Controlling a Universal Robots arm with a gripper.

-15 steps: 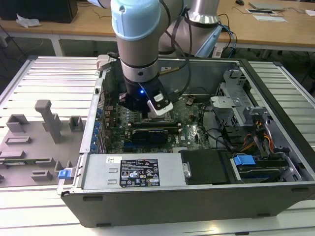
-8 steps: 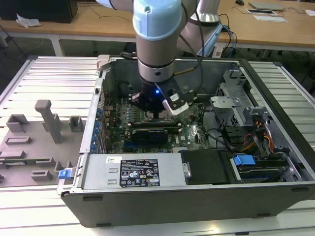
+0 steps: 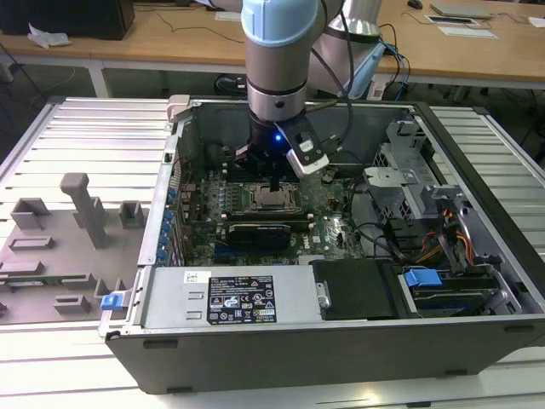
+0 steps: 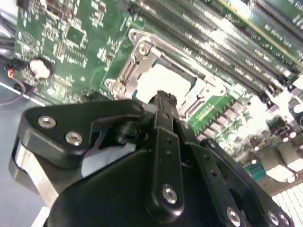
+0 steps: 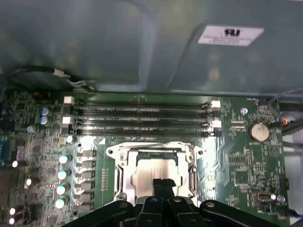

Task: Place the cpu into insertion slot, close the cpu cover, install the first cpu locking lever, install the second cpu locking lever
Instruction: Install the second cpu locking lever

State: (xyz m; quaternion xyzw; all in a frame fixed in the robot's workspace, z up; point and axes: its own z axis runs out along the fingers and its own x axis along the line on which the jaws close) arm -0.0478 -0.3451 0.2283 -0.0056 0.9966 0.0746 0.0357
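Starting at the exterior view's left, we see a grey fixture tray (image 3: 64, 247) with upright blocks lying on the ribbed metal desk (image 3: 94, 128), just beside the open computer case (image 3: 341, 256). Moving right into the case, the arm (image 3: 279, 60) comes straight down over the green motherboard (image 3: 255, 217). Its end effector (image 3: 274, 181) hangs directly above the insertion slot (image 3: 272, 198). In the first wrist view the fingers (image 5: 157, 185) are pressed together with nothing between them, their tips right at the cpu (image 5: 152, 171), whose pale metal face lies flat inside the slot. The cpu cover (image 5: 151, 153) frames it. Further right, the drive cage (image 3: 409, 183) and bundled cables (image 3: 447, 230) fill the case's far end.
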